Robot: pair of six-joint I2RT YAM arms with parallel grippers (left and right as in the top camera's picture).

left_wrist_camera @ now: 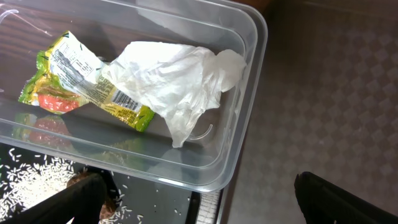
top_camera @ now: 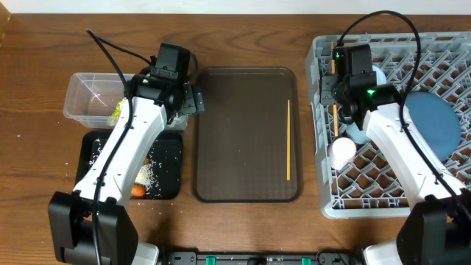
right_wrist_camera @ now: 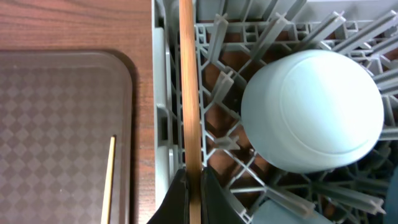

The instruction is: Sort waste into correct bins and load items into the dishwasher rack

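Closest in, our right gripper (right_wrist_camera: 189,183) is pinched tight on one wooden chopstick (right_wrist_camera: 188,81), which runs out ahead of the fingers over the left wall of the dishwasher rack (right_wrist_camera: 160,93). It looks light, stiff and thin, so we judge it could roll in the pinch or slip through the lattice. Beyond, the second chopstick (top_camera: 288,140) lies on the brown tray (top_camera: 235,177); we would take it mid-length. Farthest off, our left gripper (top_camera: 195,101) hangs wide open, holding nothing, beside the clear tub (top_camera: 77,81).

The counter (top_camera: 37,184) is viewed straight down from overhead. Close wrist views are taken over the clear tub (left_wrist_camera: 205,175) and the rack (right_wrist_camera: 219,84); the brown tray (right_wrist_camera: 62,124) is shared.
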